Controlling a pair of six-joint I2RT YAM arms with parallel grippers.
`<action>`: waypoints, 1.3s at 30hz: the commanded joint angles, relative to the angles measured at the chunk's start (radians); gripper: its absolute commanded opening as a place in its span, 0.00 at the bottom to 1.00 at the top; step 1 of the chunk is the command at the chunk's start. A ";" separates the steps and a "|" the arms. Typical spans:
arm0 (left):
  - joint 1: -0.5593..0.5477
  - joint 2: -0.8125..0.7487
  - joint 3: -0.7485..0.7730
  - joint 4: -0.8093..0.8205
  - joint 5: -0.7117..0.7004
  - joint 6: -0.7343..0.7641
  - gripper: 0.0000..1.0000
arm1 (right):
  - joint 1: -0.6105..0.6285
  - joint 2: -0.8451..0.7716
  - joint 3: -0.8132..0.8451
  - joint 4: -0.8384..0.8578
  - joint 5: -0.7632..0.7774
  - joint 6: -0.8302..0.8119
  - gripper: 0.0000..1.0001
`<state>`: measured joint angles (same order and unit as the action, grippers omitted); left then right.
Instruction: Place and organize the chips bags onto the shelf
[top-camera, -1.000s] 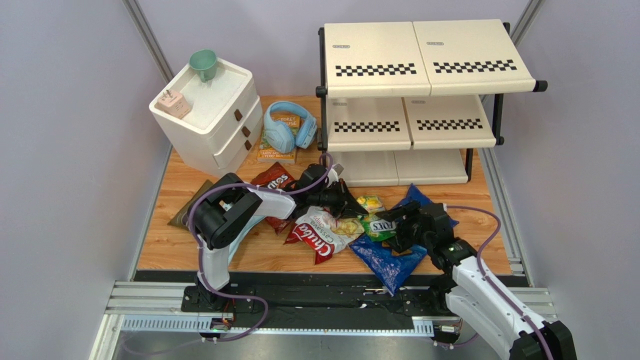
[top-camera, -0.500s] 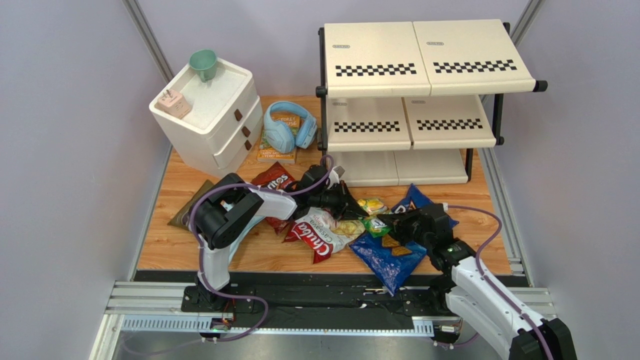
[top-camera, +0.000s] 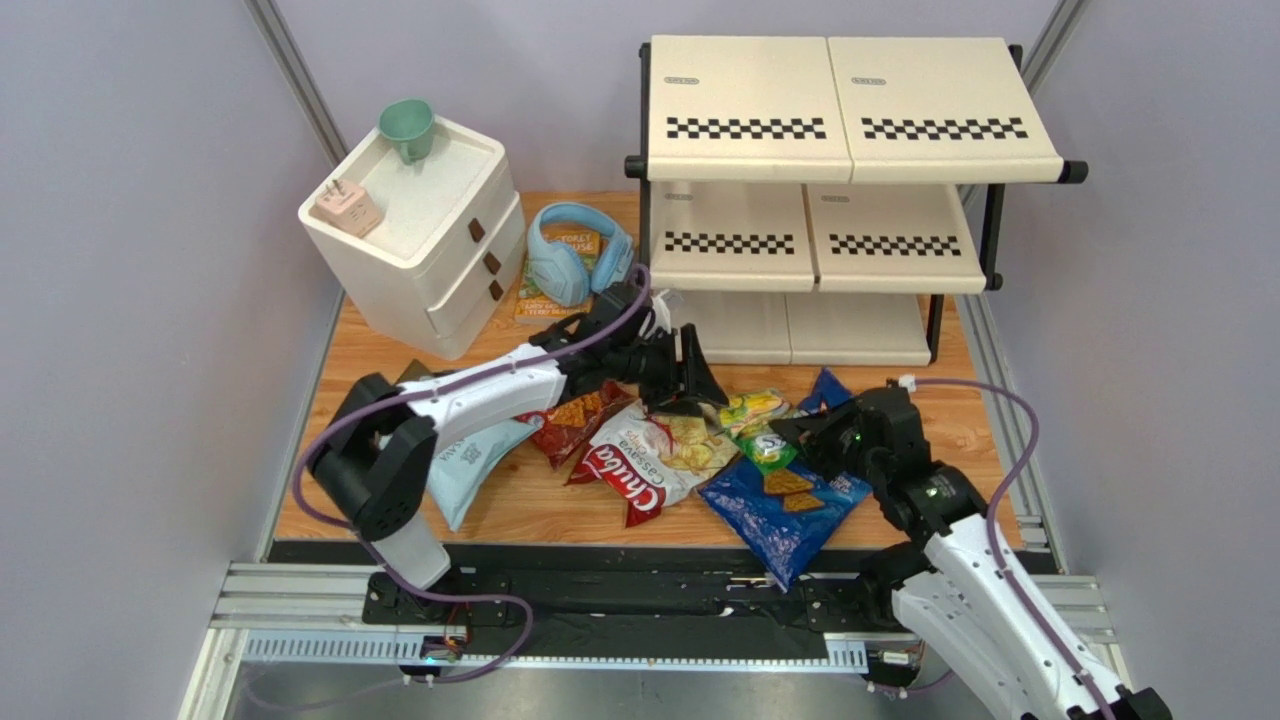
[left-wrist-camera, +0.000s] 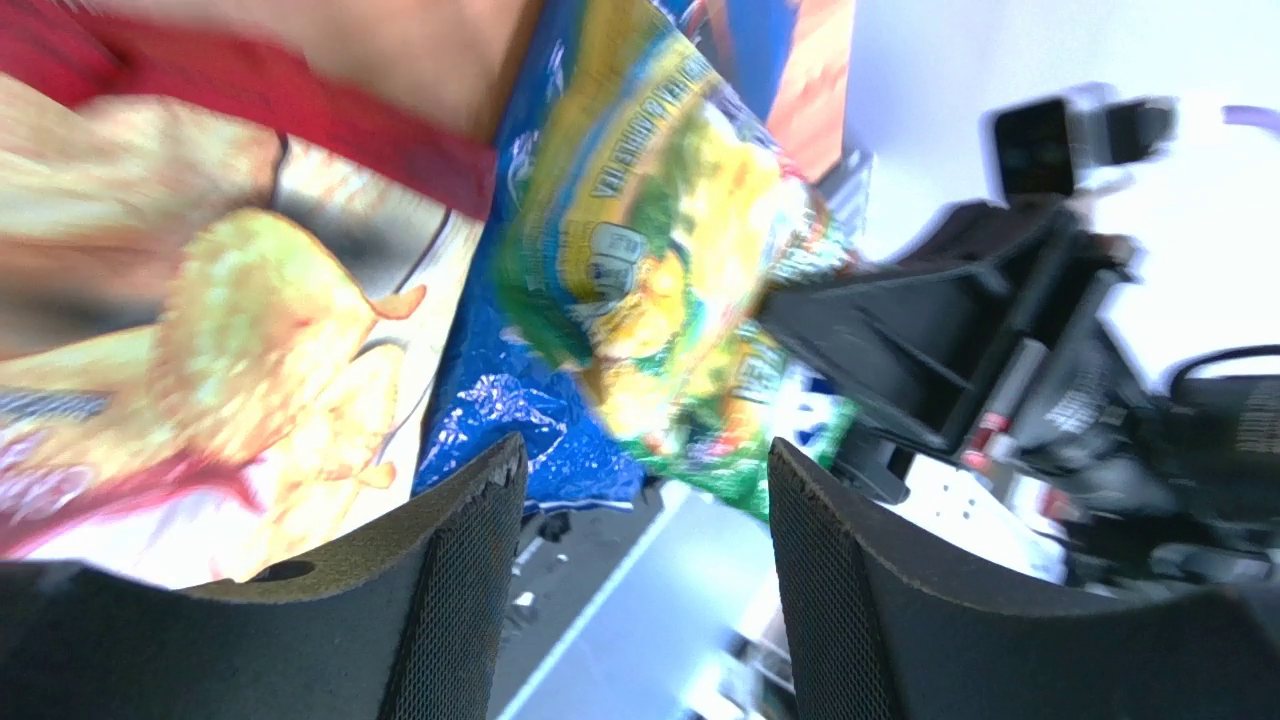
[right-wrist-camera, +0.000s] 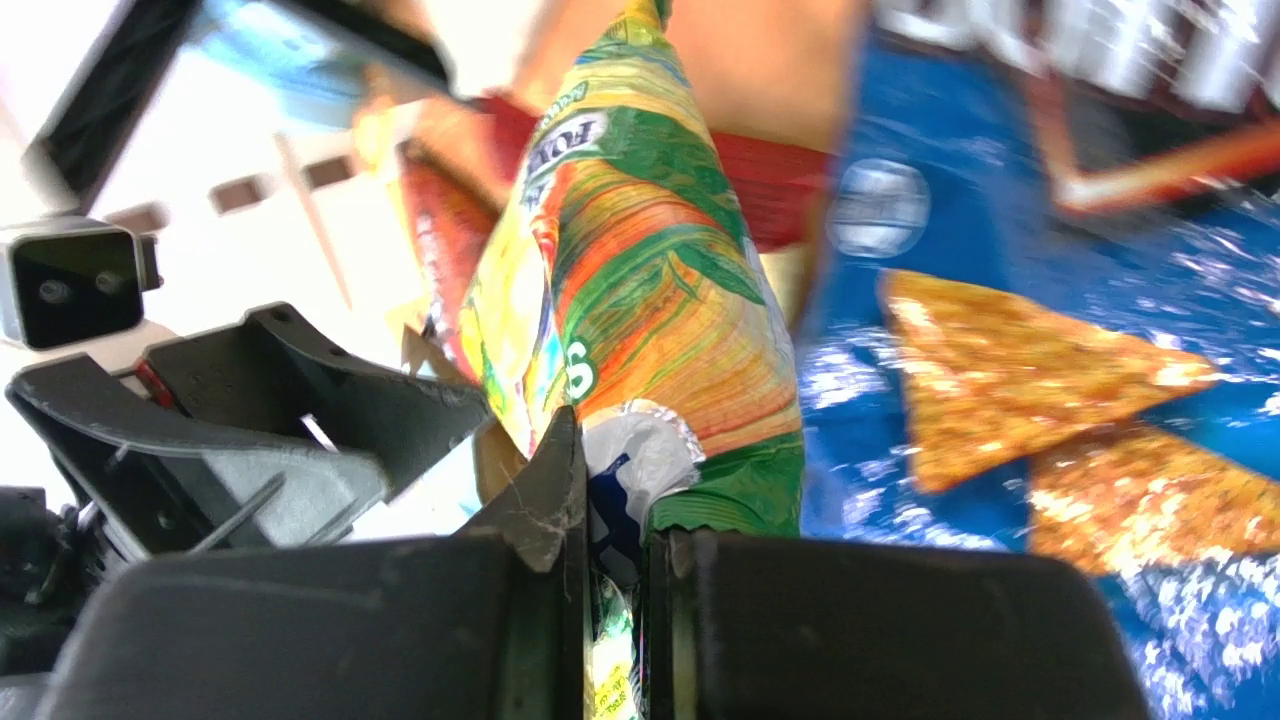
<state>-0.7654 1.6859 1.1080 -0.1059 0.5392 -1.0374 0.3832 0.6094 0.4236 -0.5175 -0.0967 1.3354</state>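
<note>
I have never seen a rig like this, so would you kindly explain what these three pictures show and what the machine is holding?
These are two robot arms bolted at the near edge of a wooden table. The wide picture comes from a fixed camera above and behind them. The other two come from cameras on each wrist, with that arm's own fingers at the bottom. On the table lie crinkly snack bags: a red bag, a white-and-red bag, a blue bag and a pale-blue bag. At the back stands a cream shelf, with no bags on it yet. The right tool is shut on the edge of a small green-yellow bag. The left tool is open and holds nothing.
</note>
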 joint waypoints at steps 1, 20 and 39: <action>0.029 -0.124 0.007 -0.224 -0.116 0.159 0.65 | 0.003 0.059 0.259 -0.114 0.067 -0.255 0.00; 0.067 -0.434 -0.209 -0.394 -0.226 0.191 0.66 | -0.219 0.388 0.958 -0.325 0.202 -0.631 0.00; 0.107 -0.489 -0.269 -0.390 -0.200 0.178 0.68 | -0.460 0.483 0.867 0.022 0.051 -0.582 0.00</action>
<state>-0.6605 1.2030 0.8440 -0.4999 0.3241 -0.8612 -0.0757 1.0725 1.3251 -0.7525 0.0051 0.7361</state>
